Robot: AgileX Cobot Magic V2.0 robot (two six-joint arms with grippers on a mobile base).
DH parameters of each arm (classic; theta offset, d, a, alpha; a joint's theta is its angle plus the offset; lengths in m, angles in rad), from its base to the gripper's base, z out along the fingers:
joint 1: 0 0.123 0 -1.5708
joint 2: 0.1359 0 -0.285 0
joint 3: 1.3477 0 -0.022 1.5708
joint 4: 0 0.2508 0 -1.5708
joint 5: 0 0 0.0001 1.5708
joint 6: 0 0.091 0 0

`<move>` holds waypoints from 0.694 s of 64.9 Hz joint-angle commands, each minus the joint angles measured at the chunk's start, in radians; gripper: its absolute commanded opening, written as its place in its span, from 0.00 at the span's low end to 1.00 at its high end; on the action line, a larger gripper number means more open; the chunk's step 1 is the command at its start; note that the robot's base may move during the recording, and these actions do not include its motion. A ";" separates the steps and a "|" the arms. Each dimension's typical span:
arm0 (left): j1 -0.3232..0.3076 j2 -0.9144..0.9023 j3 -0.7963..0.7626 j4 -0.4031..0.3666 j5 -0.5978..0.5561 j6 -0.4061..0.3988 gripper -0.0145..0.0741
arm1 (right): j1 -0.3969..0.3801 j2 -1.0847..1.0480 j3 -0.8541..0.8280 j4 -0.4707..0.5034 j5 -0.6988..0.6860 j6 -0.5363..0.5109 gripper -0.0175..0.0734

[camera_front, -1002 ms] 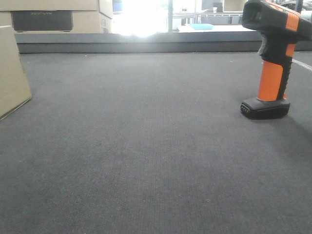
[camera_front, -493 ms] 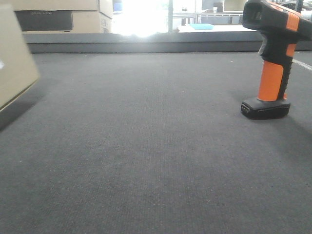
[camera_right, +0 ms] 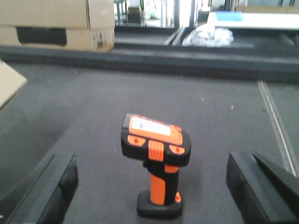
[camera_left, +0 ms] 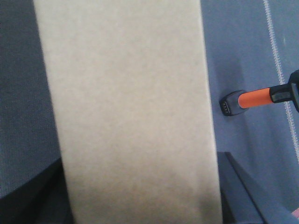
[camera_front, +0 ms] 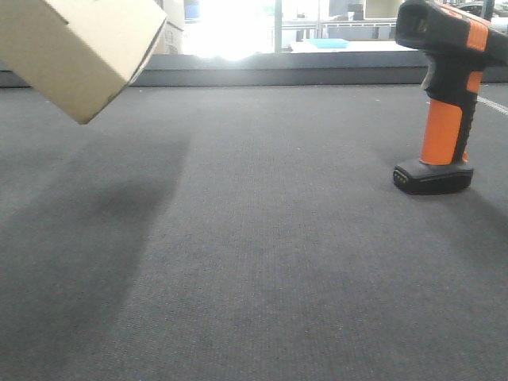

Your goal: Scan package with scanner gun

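— Up at the top left of the front view, what is that?

— Box (camera_front: 83,48); plain tan card, tilted with one corner lowest, clear of the surface (camera_front: 262,262); its shadow (camera_front: 87,238) lies on the dark grey cloth beneath.

— What has hold of it?

— Left hand (camera_left: 135,191); in its wrist view the box fills the middle from top to bottom; the dark fingers (camera_left: 243,186) show at both lower corners, closed against its two sides.

— And the scanner?

— Scanner (camera_front: 444,103) stands upright on its flat black foot at the right of the surface, well apart from the box; orange handle; black head with orange stripes, facing left in the front view; a white label sits on top of the head.

— Right hand?

— Right hand (camera_right: 152,161) is spread wide and grips nothing; its fingers (camera_right: 56,191) sit at the two lower corners of its wrist view; the scanner stands between them, farther ahead, touching neither.

— Anything else in that view?

— One corner of the box at the left edge; tan cartons (camera_right: 56,23) with a dark panel at the back left, beyond a raised ledge; a pale line (camera_right: 278,126) running along the surface to the right of the scanner.
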 commanded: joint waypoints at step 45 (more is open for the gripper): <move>0.001 -0.014 0.001 -0.035 -0.005 -0.010 0.04 | 0.002 0.398 0.322 -0.012 -0.681 0.008 0.80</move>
